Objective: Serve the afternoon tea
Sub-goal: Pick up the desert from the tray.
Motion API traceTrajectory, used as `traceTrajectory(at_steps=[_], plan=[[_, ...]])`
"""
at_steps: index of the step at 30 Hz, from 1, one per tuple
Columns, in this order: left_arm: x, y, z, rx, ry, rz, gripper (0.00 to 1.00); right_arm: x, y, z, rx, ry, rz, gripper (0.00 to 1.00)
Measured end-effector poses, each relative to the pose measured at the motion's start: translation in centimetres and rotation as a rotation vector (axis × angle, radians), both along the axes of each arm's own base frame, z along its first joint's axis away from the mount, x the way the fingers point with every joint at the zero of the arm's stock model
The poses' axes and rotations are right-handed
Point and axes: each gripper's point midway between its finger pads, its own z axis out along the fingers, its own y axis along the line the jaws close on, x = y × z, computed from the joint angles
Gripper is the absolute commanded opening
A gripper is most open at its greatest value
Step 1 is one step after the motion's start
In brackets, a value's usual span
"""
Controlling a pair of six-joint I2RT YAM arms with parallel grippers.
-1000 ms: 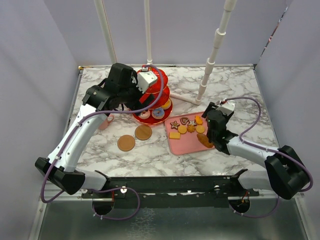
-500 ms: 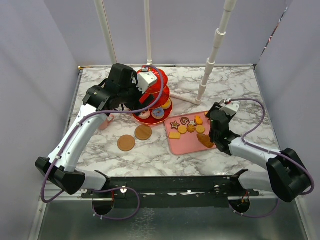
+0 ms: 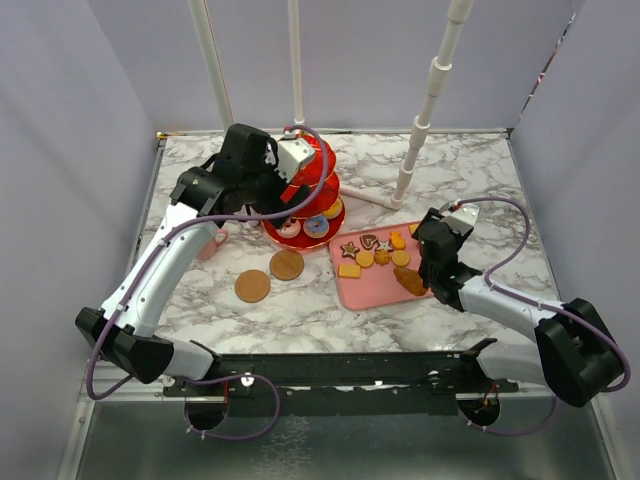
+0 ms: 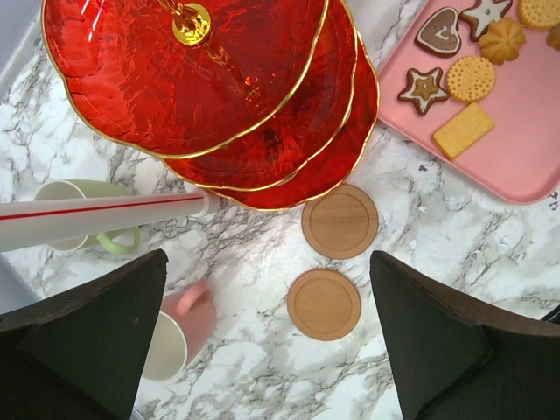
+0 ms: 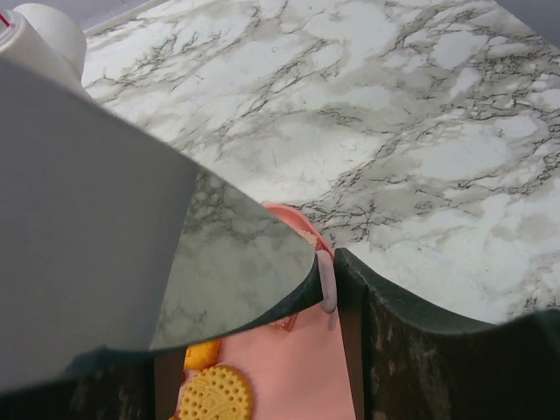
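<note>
The red three-tier stand [image 3: 312, 195] with a gold finial [image 4: 191, 22] stands at the back left, with pastries [image 3: 303, 226] on its bottom tier. My left gripper [image 3: 290, 163] hovers high over it, open and empty [image 4: 267, 256]. Below lie two brown coasters [image 4: 339, 220] [image 4: 324, 304], a pink mug [image 4: 175, 328] and a pale green mug [image 4: 83, 214]. A pink tray [image 3: 375, 285] holds assorted cookies [image 3: 375, 250]. My right gripper [image 3: 427, 235] is partly open above the tray's far right rim [image 5: 326, 278].
White pipes stand at the back [image 3: 425, 110], and one crosses the left wrist view [image 4: 105, 214] over the green mug. The marble table [image 3: 470, 170] is walled by grey panels. Bare marble lies right of the tray.
My right gripper has shifted slightly right at the tray's rim. My left wrist has turned a little above the stand. The tray and cookies look unmoved.
</note>
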Motion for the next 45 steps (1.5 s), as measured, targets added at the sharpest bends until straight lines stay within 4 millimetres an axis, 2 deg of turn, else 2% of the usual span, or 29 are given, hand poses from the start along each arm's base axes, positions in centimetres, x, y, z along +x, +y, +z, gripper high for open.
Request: traceTrajectory(at_steps=[5,10,15,23,25,28,31,34,42,45], plan=[[1.5,-0.8,-0.1,-0.014,0.017,0.03,0.99,0.1,0.0,0.1,-0.017,0.001,0.006,0.44],[4.4,-1.4,1.1,-0.029,-0.006,0.106,0.99,0.2,0.0,0.8,-0.051,-0.006,0.028,0.35],[7.1,-2.1,2.0,-0.064,-0.023,0.19,0.99,0.2,0.6,2.0,-0.069,-0.022,0.09,0.29],[9.9,-3.2,1.3,-0.125,-0.002,0.308,0.98,-0.7,1.5,4.1,-0.064,-0.078,0.201,0.28],[10.5,-3.4,1.1,-0.137,-0.003,0.328,0.93,-0.9,1.6,4.4,-0.063,-0.087,0.217,0.28],[11.3,-3.7,1.2,-0.152,-0.015,0.348,0.79,-0.9,1.9,4.7,-0.062,-0.094,0.24,0.28],[12.2,-4.1,1.9,-0.176,-0.037,0.358,0.63,-1.0,2.3,4.9,-0.06,-0.1,0.263,0.28],[13.2,-4.6,3.0,-0.206,-0.068,0.362,0.52,-1.0,2.6,5.0,-0.057,-0.104,0.285,0.28],[13.7,-4.9,4.1,-0.236,-0.094,0.363,0.26,-1.1,2.9,5.8,-0.049,-0.126,0.307,0.28],[13.8,-5.0,4.0,-0.236,-0.093,0.363,0.22,-1.2,2.9,6.0,-0.048,-0.131,0.307,0.28]])
